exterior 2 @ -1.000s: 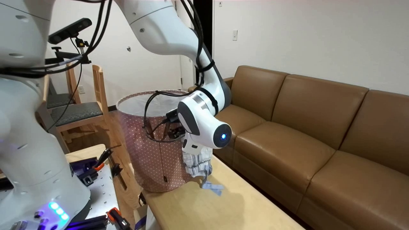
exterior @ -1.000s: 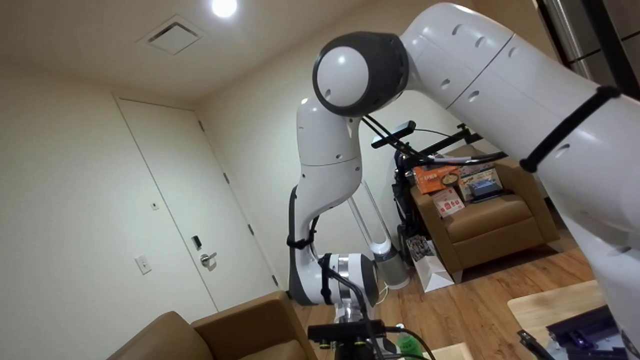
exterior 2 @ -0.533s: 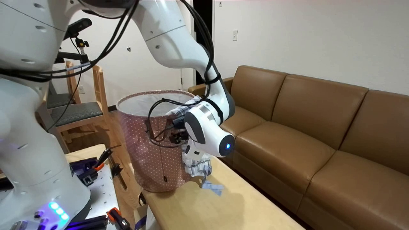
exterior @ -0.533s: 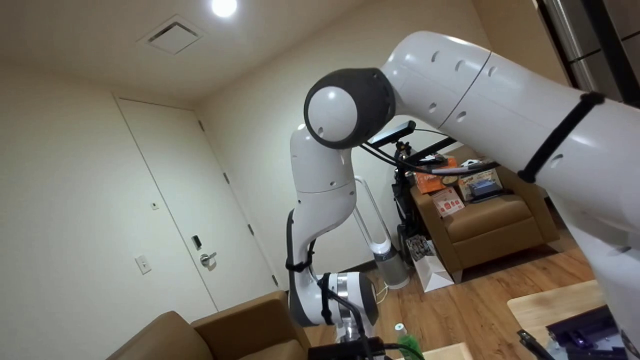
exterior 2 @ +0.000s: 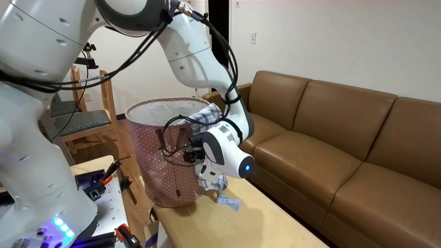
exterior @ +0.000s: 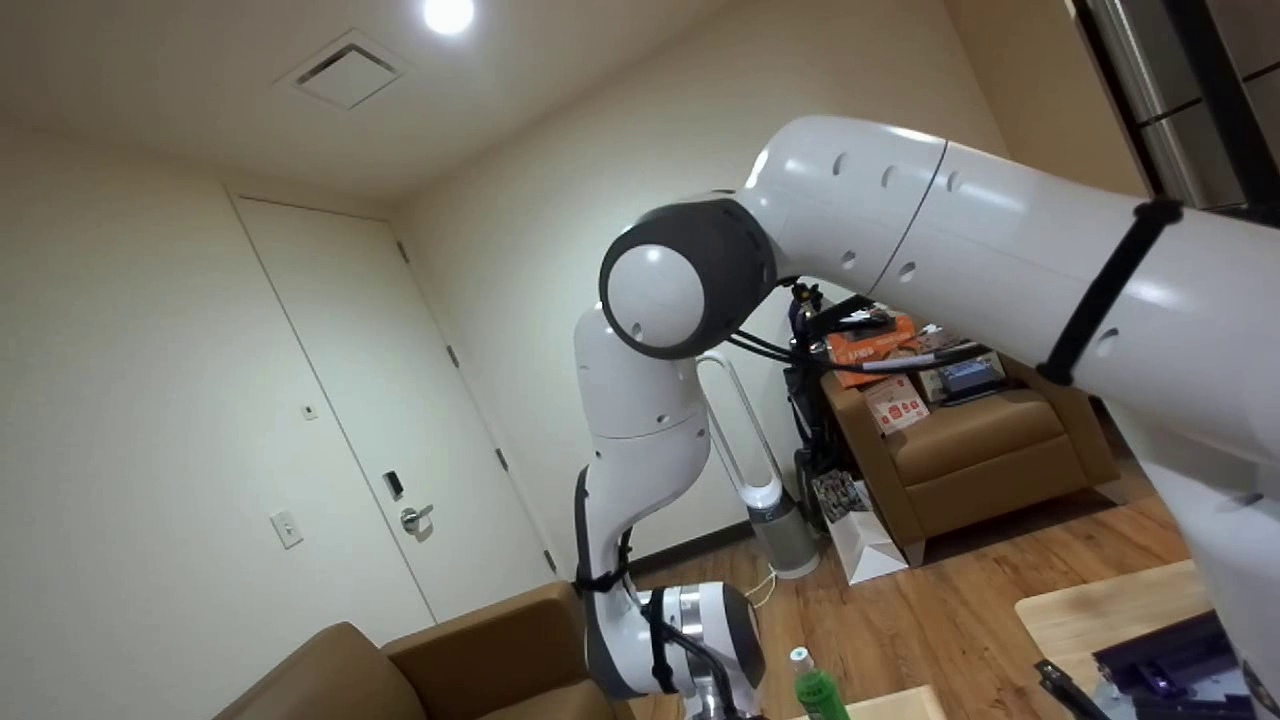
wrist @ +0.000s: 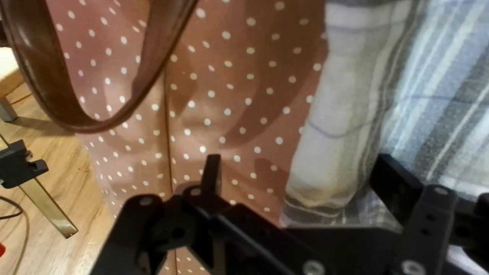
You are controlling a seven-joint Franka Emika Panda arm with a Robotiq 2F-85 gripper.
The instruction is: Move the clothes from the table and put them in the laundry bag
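The laundry bag (exterior 2: 162,165), dusty pink with white dots and a white lining, stands upright at the end of the wooden table (exterior 2: 255,220). Plaid clothes (exterior 2: 206,119) in grey, white and blue drape over its rim and down its outer side; light blue strips (exterior 2: 230,201) trail onto the tabletop. In the wrist view my gripper (wrist: 303,173) is open and points at the bag's dotted wall (wrist: 229,76). A hanging fold of the clothes (wrist: 340,114) lies between the spread fingers, not clamped, with the right-hand finger (wrist: 395,187) against or very close to the fabric.
A brown bag handle (wrist: 88,126) loops near the gripper at upper left of the wrist view. Alongside the table runs a brown sofa (exterior 2: 310,155). A green bottle (exterior: 820,695) and a tower fan (exterior: 785,530) show in an exterior view. Chairs (exterior 2: 82,120) stand behind the bag.
The arm has come down in both exterior views, lowering the gripper along the bag's outer side. More of the plaid cloth at the rim is now uncovered. The strips on the table have not moved.
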